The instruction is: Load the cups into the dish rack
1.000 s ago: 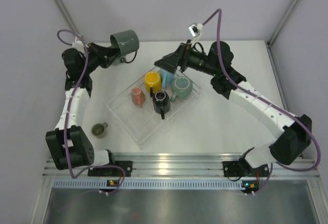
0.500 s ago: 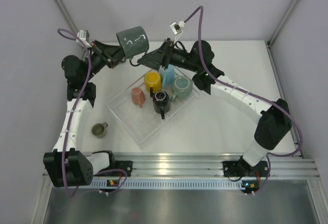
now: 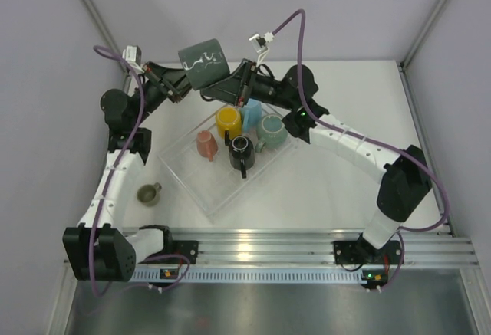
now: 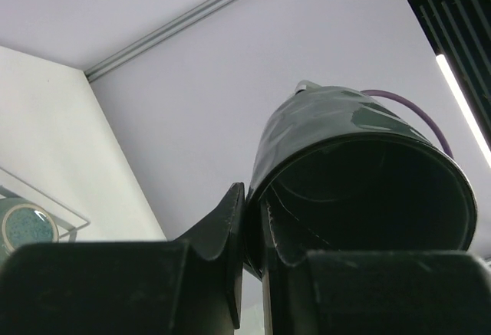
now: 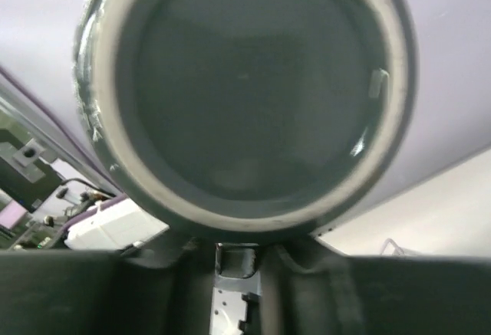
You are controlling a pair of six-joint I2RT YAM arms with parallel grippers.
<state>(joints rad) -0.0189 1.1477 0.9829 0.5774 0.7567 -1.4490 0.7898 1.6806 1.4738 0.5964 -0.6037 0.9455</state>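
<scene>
A dark grey-green cup [image 3: 201, 63] hangs in the air above the table's far edge, behind the dish rack [image 3: 192, 175]. My left gripper [image 3: 184, 80] is shut on the cup's [image 4: 345, 159] rim, one finger inside and one outside. My right gripper [image 3: 228, 86] meets the cup from the other side. In the right wrist view the cup's base [image 5: 245, 97] fills the frame, and the jaws stand narrow on its handle [image 5: 239, 257]. The clear rack holds yellow [image 3: 227, 120], light blue [image 3: 251, 113], teal-green [image 3: 271, 129], pink [image 3: 205, 144] and black [image 3: 241, 151] cups.
A small olive cup [image 3: 148, 193] stands on the white table left of the rack. Grey walls close in the back and both sides. A metal rail [image 3: 261, 247] runs along the near edge by the arm bases.
My right gripper has swung left to the raised dark cup and is closing its jaws on the handle. My left arm has carried the cup a little to the right.
</scene>
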